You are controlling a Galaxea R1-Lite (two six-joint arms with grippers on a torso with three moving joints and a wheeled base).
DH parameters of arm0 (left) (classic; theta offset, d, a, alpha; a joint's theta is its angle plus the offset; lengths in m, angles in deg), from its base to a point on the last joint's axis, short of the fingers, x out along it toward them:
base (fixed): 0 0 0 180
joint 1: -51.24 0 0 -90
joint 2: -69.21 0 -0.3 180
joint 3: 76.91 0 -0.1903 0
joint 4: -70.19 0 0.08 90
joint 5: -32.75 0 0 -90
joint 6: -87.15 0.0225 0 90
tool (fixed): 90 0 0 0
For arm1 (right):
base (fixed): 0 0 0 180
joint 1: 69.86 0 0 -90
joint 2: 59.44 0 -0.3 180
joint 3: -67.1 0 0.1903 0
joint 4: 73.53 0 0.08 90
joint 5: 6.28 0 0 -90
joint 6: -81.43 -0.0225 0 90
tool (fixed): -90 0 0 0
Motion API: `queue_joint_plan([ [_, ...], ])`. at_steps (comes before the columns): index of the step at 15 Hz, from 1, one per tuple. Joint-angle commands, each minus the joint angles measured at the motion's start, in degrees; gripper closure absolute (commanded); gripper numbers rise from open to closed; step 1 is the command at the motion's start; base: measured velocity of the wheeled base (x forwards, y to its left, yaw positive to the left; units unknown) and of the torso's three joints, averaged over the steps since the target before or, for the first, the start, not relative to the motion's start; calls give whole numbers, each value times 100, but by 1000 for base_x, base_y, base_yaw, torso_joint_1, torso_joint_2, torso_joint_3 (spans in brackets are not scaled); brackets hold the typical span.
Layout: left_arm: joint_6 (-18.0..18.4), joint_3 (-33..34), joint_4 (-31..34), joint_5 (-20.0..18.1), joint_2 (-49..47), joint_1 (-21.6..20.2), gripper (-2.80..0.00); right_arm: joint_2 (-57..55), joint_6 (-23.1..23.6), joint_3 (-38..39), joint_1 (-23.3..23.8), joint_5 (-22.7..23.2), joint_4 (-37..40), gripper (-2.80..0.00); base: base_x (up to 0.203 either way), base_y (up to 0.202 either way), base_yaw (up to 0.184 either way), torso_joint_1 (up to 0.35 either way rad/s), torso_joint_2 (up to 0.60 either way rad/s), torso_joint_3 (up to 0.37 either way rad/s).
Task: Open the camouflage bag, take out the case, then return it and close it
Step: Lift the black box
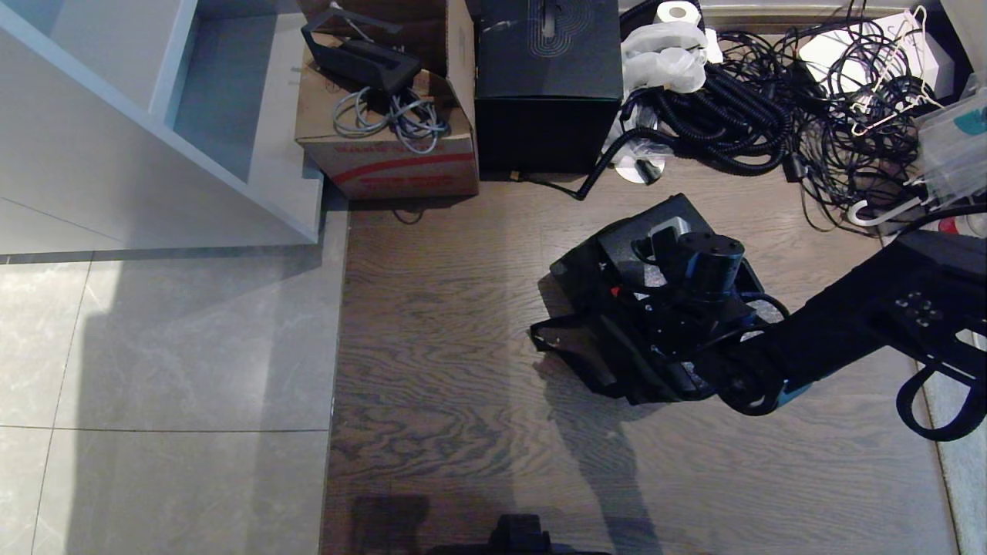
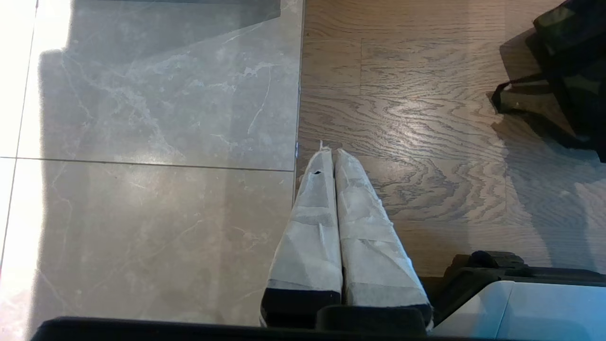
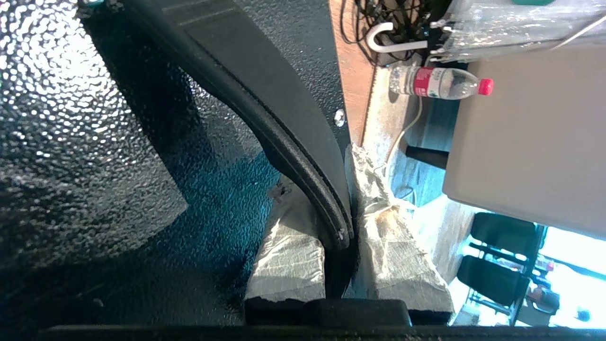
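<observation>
Camouflage bag (image 1: 594,347) lies on the wooden floor (image 1: 447,324), well in front of the tall black box (image 1: 549,77), which serves as landmark here. Nearest the robot, the left gripper (image 2: 334,156) hangs over the seam between tile and wood, its taped fingers (image 2: 312,222) pressed together on nothing. Farther out, toward the black box, the right gripper (image 3: 338,227) pinches the bar handle (image 3: 265,109) of the case (image 3: 85,142) narrowly between its padded fingers (image 3: 388,246); the speckled case sits at the bag. Left of the black box stands a cardboard box (image 1: 385,154); right of it, tangled cables (image 1: 771,108).
</observation>
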Motion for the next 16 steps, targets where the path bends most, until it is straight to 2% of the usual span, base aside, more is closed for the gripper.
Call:
queue_joint_plan([
  [1,-2,0,-1,2,0,-1,0,-12,-8,-18,18,-15,-43,0,0,0,0,0,0,0],
  [8,-2,0,-1,2,0,-1,0,-619,-500,-444,46,47,-40,0,0,0,0,0,0,0],
  [12,-2,0,-1,2,0,-1,0,-1000,-585,-837,82,73,-46,0,0,0,0,0,0,0],
  [16,-2,0,-1,2,0,-1,0,-1095,-758,-881,107,73,-40,0,0,0,0,0,0,0],
])
